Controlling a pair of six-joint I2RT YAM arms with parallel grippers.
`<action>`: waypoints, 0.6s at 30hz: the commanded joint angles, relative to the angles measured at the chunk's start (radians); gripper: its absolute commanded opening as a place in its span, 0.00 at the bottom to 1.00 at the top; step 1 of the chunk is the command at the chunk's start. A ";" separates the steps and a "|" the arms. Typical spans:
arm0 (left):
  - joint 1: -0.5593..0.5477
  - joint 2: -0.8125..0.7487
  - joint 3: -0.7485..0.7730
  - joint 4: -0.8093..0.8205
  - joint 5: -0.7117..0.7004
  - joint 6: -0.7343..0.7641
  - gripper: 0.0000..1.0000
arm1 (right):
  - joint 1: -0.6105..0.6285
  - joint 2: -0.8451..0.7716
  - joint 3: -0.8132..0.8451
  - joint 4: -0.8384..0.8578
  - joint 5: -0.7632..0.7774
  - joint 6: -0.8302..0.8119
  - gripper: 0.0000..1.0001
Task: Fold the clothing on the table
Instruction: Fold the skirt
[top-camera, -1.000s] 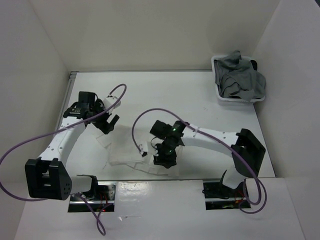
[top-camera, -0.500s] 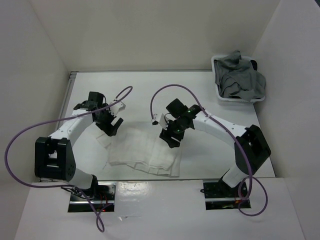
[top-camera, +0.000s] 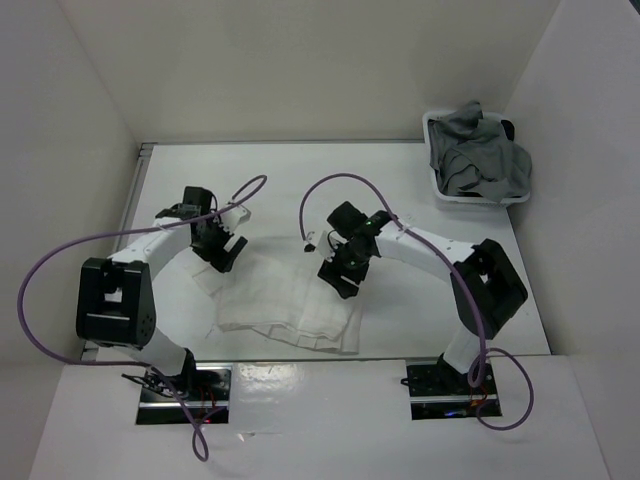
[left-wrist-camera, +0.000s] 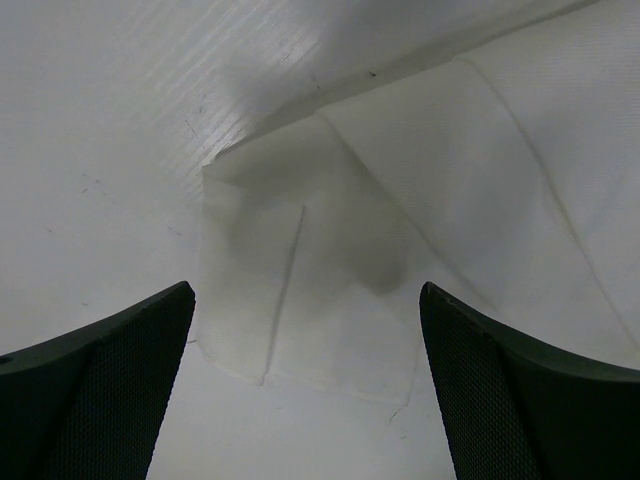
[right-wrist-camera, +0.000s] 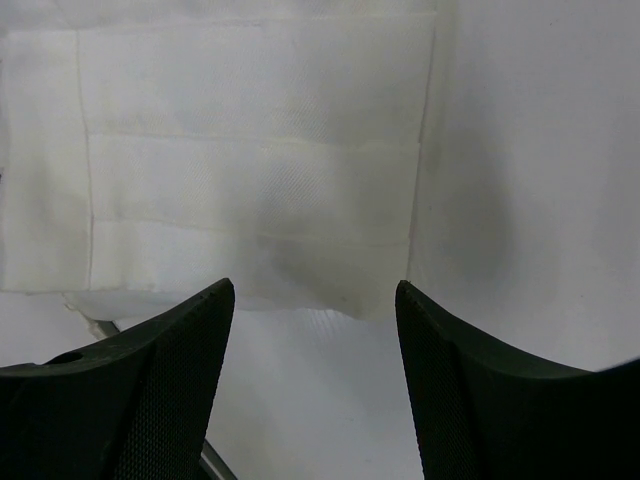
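The clothing (top-camera: 285, 303), a white pleated skirt, lies folded flat on the white table (top-camera: 400, 180), near its front edge. My left gripper (top-camera: 222, 248) hangs open just above the skirt's far left corner (left-wrist-camera: 300, 270), nothing between its fingers. My right gripper (top-camera: 341, 272) stands open over the skirt's far right corner (right-wrist-camera: 330, 230), also empty. In the right wrist view the folded layers (right-wrist-camera: 250, 160) show as stacked straight edges ahead of the fingertips.
A small white bin (top-camera: 470, 195) heaped with grey garments (top-camera: 478, 150) sits at the table's far right corner. White walls close in the table at the back and on both sides. Purple cables loop over both arms.
The right gripper has moved toward the far side and the left has come down; the skirt still lies flat and folded. The right gripper has opened wider. In the last half second little moved.
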 joint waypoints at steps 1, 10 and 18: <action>0.012 0.019 0.023 0.014 -0.008 -0.062 0.99 | 0.005 0.018 0.028 0.001 0.009 0.020 0.71; 0.050 -0.086 0.138 -0.104 0.007 -0.192 0.99 | 0.088 0.098 0.037 -0.008 0.009 0.002 0.76; 0.082 -0.205 0.151 -0.133 0.030 -0.310 0.99 | 0.170 0.135 0.068 0.017 0.009 0.025 0.88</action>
